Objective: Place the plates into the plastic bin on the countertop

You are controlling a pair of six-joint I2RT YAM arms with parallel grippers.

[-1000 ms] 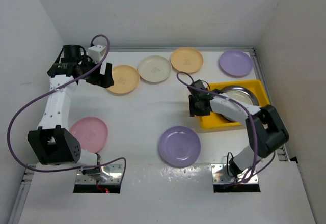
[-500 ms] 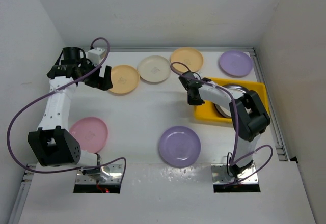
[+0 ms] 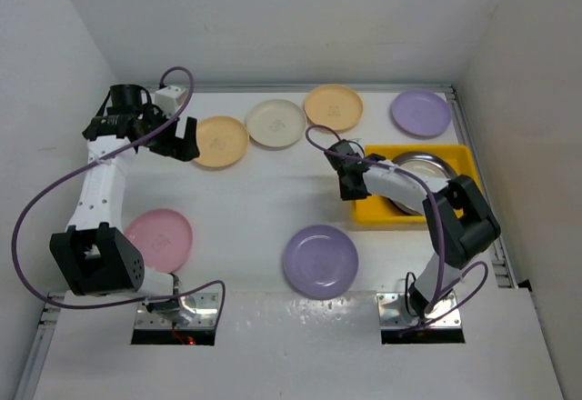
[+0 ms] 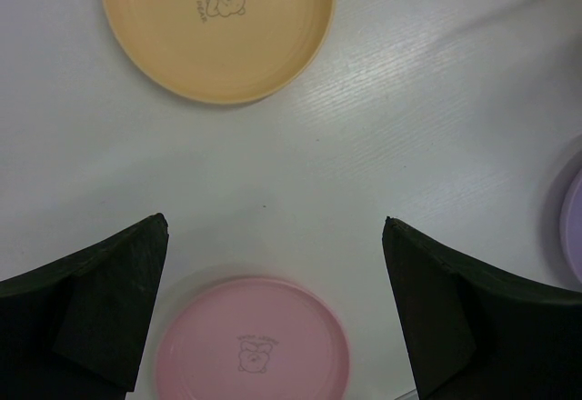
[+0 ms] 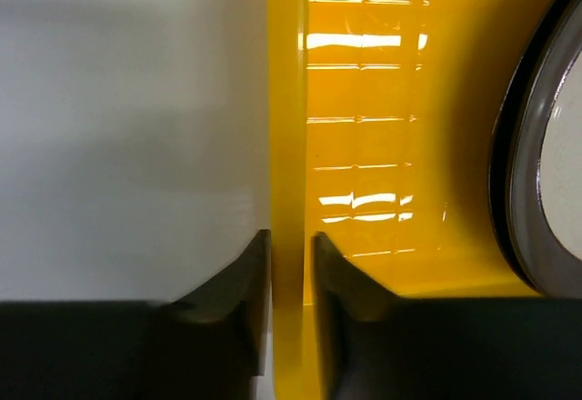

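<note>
Sliding slightly rightward: plastic bin (image 3: pixel 377 211)

At centre right, the right claw (image 5: pixel 291 245) is pinching narrowly on the bin's left wall; a grey-rimmed plate (image 3: pixel 427 162) is lying inside. At upper left, the left claw (image 4: pixel 273 232) is hovering wide open over the tabletop (image 3: pixel 255 200).

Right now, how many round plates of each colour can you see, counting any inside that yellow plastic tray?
Pale orange round plates: 2
Lilac plates: 2
Cream plate: 1
Pink plate: 1
Dark-grey-rimmed plate, in the yellow plastic bin: 1 seen
Total: 7 seen
</note>
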